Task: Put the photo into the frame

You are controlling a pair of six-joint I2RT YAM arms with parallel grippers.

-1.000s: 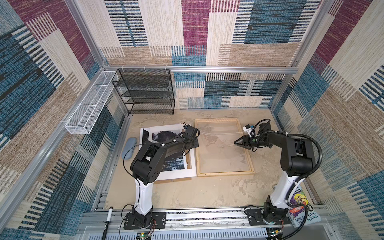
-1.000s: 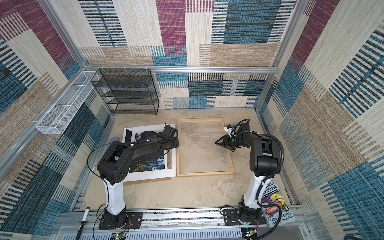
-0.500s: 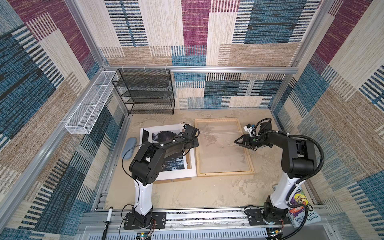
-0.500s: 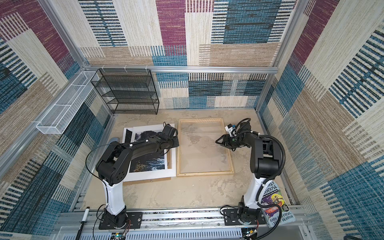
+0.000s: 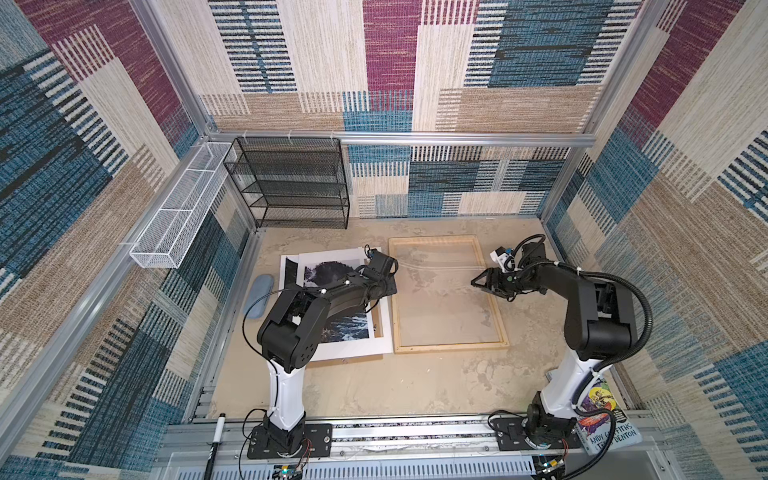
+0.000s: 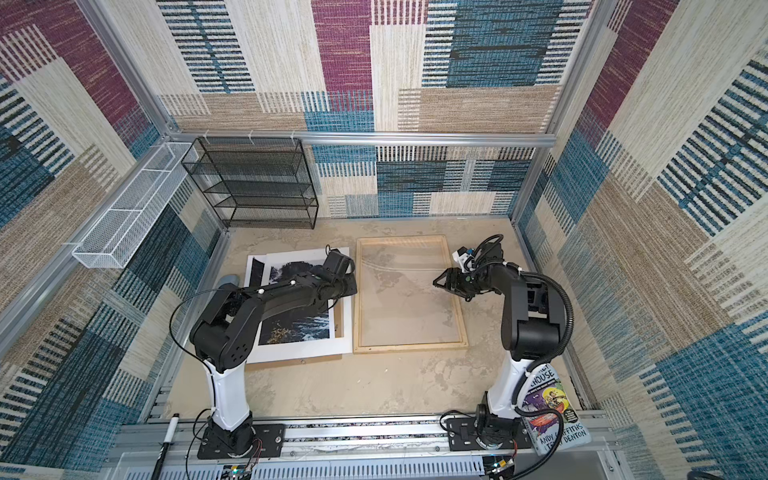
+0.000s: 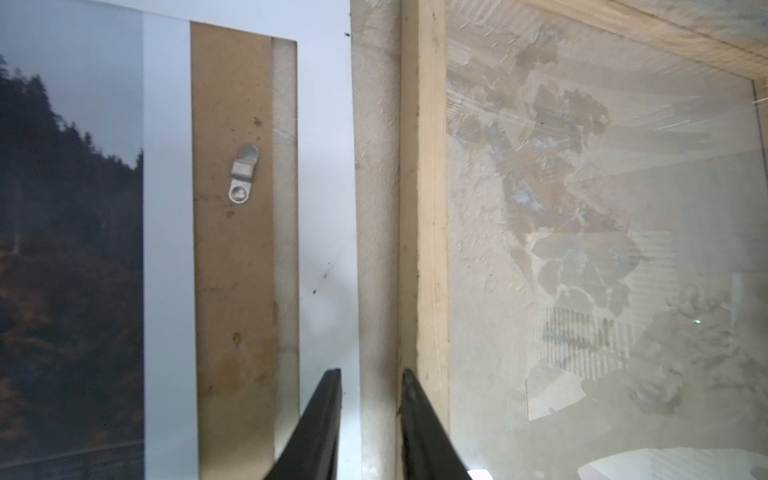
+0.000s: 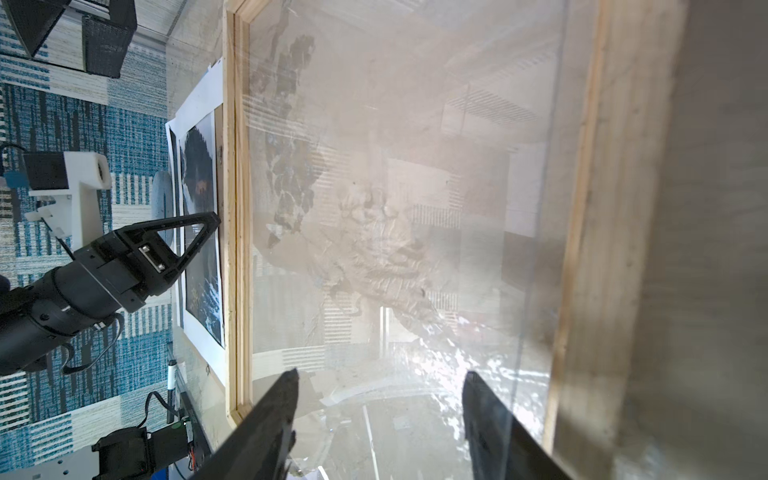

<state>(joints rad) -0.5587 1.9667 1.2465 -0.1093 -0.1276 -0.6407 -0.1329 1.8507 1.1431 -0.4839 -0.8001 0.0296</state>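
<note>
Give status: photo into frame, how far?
Done: frame lies flat, empty but for its clear pane; mat board and backing board lie beside it. In hand: nothing; left tool, open, sits between mat board and frame, right tool open over the pane. Left: everything; the photo lies on that stack, ungripped.

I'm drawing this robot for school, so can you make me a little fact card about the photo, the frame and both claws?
photo: flat on the white mat and brown board, beside the frame, not inside
frame: pale wood, flat on the table, clear pane, no picture in it
left gripper: slightly open, over the gap between mat and frame, empty
right gripper: open wide above the pane, empty
</note>
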